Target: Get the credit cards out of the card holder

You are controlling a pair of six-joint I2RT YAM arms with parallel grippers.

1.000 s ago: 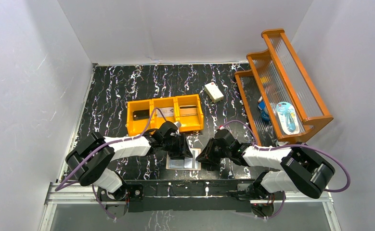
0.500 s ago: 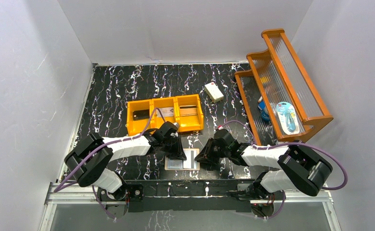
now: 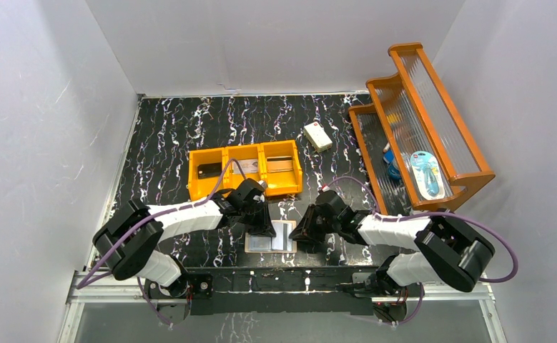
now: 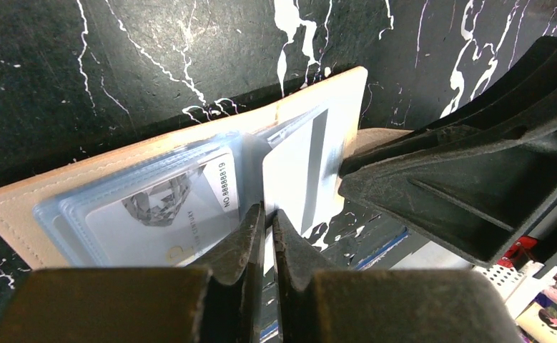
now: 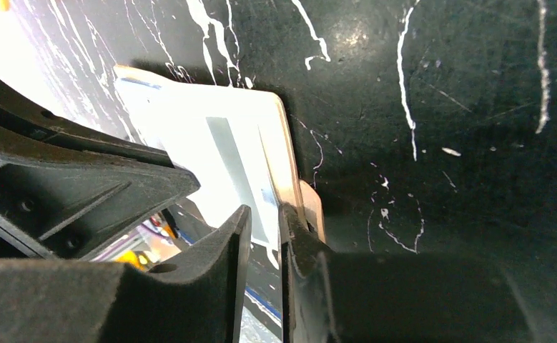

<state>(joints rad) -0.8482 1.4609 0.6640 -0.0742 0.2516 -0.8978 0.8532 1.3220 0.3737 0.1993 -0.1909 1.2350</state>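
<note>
Card holder (image 3: pixel 272 237) lies open flat at the near table edge, inside up, between the two arms.

Left gripper (image 4: pixel 267 212) is over the card holder's centre fold, tips down, fingers almost shut with only a sliver between them. They meet partway along the left edge of the white card (image 4: pixel 300 168). Likely a pinch to draw it out, but can't tell whether card or clear sleeve is actually caught.

Right gripper (image 5: pixel 264 214) is at the card holder's right edge, fingers narrow, and the right panel's rim seems to run between them. Probably clamped there to pin the wallet so it doesn't slide when a card is pulled.

Credit cards are in the pockets: the numbered card (image 4: pixel 161 214) is under the clear left sleeve, and the white card sits right of the fold, part way out.

Orange bin (image 3: pixel 193 179) is just beyond the card holder. A dark flat item (image 3: pixel 209 170) sits in its left compartment and something pale in the right one, so it is a plausible drop spot.

White box (image 3: pixel 317 136) is further back and to the right of the card holder. Orange rack (image 3: pixel 432 121) is far right of it. Neither is involved.
</note>
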